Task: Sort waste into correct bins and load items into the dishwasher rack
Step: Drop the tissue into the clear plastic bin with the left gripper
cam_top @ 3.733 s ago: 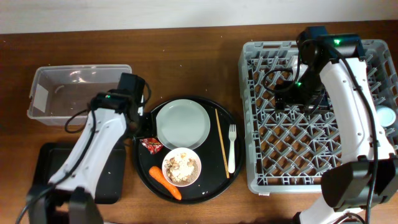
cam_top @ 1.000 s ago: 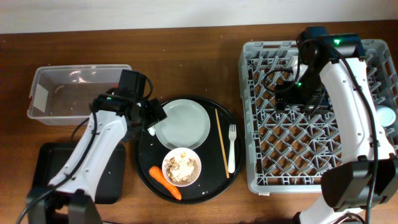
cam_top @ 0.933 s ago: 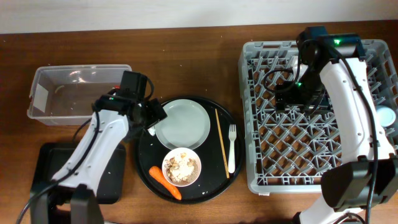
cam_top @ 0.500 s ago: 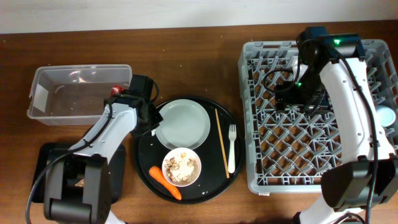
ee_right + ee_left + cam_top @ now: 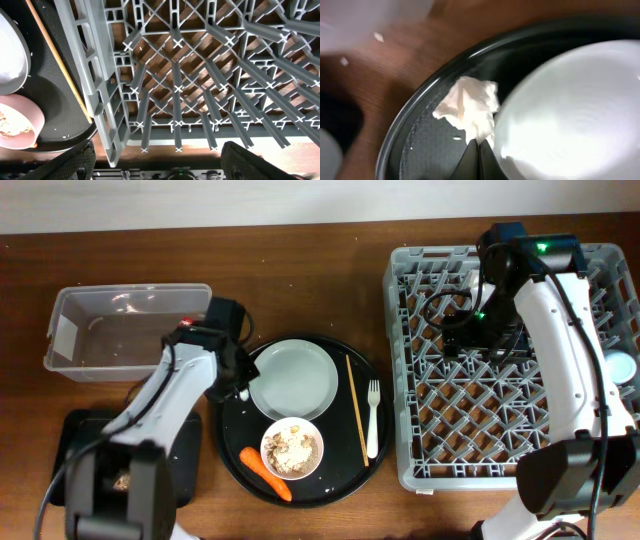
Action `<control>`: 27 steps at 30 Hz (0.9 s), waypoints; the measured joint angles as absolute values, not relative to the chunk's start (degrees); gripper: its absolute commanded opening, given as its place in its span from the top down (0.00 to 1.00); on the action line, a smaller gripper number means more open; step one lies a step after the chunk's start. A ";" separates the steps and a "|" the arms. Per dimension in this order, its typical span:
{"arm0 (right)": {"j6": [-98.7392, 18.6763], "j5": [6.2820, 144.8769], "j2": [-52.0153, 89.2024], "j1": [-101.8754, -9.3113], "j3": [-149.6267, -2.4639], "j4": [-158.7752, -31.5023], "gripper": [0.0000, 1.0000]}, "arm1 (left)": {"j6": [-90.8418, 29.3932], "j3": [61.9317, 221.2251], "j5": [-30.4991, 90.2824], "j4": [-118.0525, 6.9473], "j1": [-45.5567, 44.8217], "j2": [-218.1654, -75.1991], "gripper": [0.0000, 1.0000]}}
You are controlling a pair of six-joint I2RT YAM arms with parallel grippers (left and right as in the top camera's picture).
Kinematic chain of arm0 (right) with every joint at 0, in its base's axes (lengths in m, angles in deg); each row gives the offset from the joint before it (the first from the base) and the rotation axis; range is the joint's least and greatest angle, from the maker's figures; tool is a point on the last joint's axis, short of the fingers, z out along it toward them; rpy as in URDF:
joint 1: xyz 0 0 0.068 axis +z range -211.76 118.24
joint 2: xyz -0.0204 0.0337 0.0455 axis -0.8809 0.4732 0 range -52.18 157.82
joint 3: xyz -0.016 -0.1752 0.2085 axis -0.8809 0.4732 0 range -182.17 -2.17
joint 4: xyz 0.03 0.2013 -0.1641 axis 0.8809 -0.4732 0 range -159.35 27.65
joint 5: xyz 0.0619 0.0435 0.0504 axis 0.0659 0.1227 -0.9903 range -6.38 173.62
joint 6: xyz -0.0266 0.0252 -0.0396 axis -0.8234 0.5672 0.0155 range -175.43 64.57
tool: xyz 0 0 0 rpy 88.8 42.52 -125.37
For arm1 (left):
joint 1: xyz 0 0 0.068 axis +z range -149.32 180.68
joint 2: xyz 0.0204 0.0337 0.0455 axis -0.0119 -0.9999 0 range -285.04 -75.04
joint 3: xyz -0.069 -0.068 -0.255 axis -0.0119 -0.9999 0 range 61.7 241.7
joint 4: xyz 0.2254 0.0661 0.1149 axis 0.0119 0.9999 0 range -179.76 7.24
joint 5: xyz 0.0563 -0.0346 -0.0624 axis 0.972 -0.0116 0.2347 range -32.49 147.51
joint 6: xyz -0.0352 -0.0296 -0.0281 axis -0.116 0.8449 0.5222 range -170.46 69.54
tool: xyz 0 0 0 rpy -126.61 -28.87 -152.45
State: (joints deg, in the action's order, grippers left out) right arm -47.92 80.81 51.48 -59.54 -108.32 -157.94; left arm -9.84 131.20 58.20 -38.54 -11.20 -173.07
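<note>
Over the left rim of the round black tray (image 5: 335, 468), the left end effector (image 5: 478, 161) points down at the small white crumpled tissue (image 5: 467, 107). Its two dark fingertips are pressed together at the bottom of the wrist view, right at the tissue's edge. That view is blurred, so I cannot tell whether a fold of the tissue is caught between them. The tissue lies on the tray floor, just beside the left edge of the pale plate (image 5: 293, 377), which sits in the far half of the tray.

On the near side of the plate stands the pink bowl (image 5: 266, 442) with beige food scraps (image 5: 292, 450) in it. The orange carrot (image 5: 265, 468) lies just beside the bowl's near left side. To the right of the plate, the thin chopstick (image 5: 357, 410) runs from far to near. The white fork (image 5: 372, 418) lies just to its right, tines toward the far side.

The clear tub (image 5: 62, 335) stands on the desk (image 5: 300, 280), to the far left of the round tray. A small red patch (image 5: 185, 324) shows at its near right corner beside the left arm, too small to identify. The shallow black tray (image 5: 75, 440) lies on the near side of the tub, partly under that arm.

On the right stands the grey rack (image 5: 400, 380). The right end effector (image 5: 156, 150) hangs over its far left part, fingers spread wide apart above the grid floor.
</note>
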 measured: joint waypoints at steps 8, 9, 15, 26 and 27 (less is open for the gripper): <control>-47.94 80.81 51.48 -59.54 -108.32 -157.90 0.16 | -16.07 137.03 60.84 -42.03 -10.39 -158.65 0.99; -47.92 80.81 51.48 -59.54 -108.32 -157.88 0.16 | -16.44 137.16 62.00 -43.08 -9.51 -157.77 0.99; -47.94 80.81 51.48 -59.54 -108.32 -157.86 0.16 | -17.05 137.25 66.46 -46.21 -0.77 -159.13 0.98; -47.92 80.84 51.48 -59.54 -108.32 -157.73 0.15 | -22.06 138.23 66.31 -47.37 7.23 -166.82 0.01; -47.92 80.84 51.48 -59.54 -108.32 -157.73 0.16 | -22.80 138.96 66.06 -46.17 7.18 -166.82 0.01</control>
State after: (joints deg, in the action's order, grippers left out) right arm -47.92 80.84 51.48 -59.54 -108.32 -157.73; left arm -22.80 138.96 66.06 -46.17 7.18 -166.82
